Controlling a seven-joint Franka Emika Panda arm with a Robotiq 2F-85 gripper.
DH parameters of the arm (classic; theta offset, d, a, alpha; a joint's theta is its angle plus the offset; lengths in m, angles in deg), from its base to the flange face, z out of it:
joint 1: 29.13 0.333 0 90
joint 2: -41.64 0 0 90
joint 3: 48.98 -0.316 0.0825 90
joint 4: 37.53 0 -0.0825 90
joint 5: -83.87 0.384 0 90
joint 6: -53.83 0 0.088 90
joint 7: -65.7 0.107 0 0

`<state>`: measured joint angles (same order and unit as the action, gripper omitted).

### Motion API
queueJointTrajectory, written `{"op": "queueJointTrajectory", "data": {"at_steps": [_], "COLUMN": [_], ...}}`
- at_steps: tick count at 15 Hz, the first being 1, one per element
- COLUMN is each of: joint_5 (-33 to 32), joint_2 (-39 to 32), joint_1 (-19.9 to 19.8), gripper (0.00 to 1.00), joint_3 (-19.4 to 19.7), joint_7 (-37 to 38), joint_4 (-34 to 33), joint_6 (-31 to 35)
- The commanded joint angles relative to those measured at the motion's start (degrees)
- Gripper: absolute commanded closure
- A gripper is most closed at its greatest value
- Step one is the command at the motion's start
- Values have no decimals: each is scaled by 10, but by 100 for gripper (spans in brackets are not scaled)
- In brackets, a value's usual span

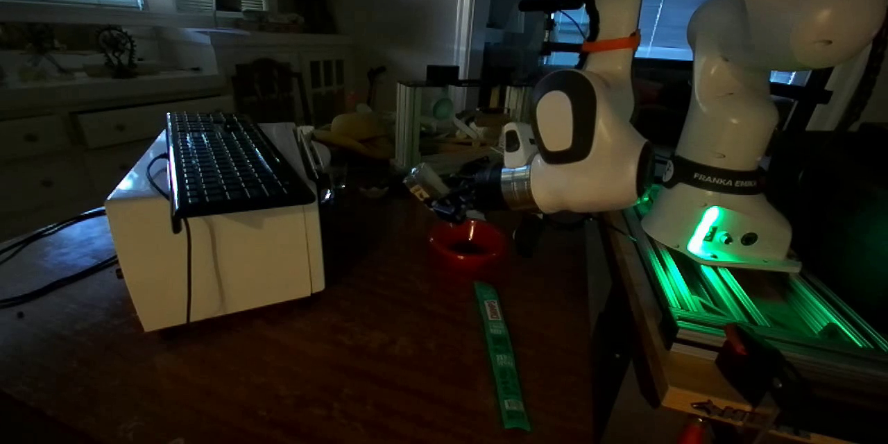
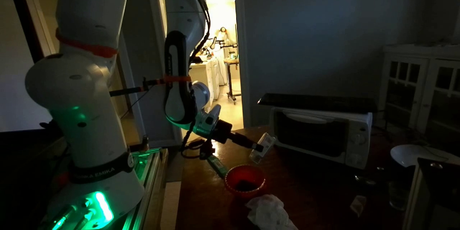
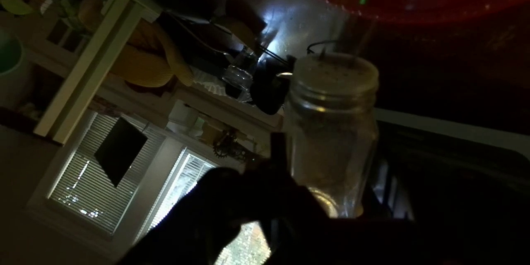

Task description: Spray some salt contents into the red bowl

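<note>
Aslant, clear shaker pinched by end effector near glossy red bowl

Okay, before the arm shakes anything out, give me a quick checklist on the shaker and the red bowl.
1. Grip: ok, the gripper is shut on the shaker.
2. Pouring end: ok, the perforated lid is tilted toward the red bowl.
3. Bowl upright on the table: ok.
4. Lid squarely above the bowl: cannot tell from these angles.
5. Any salt in the bowl: cannot tell, the bottom is too dark.
6. Green strip out of the bowl: ok, it lies on the table.
</note>
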<state>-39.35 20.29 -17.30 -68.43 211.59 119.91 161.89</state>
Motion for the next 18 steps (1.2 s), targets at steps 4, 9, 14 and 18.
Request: {"op": "queueJointTrajectory", "data": {"at_steps": [4, 9, 14, 18], "joint_5": [43, 69, 75, 62], "joint_2": [-44, -28, 42, 111], "joint_1": [19, -2, -37, -64], "gripper": [76, 76, 76, 76], "joint_3": [-22, -24, -15, 8], "joint_7": [31, -25, -106, -153], "joint_4": [0, 0, 15, 29], "joint_6": [-79, -15, 94, 200]}}
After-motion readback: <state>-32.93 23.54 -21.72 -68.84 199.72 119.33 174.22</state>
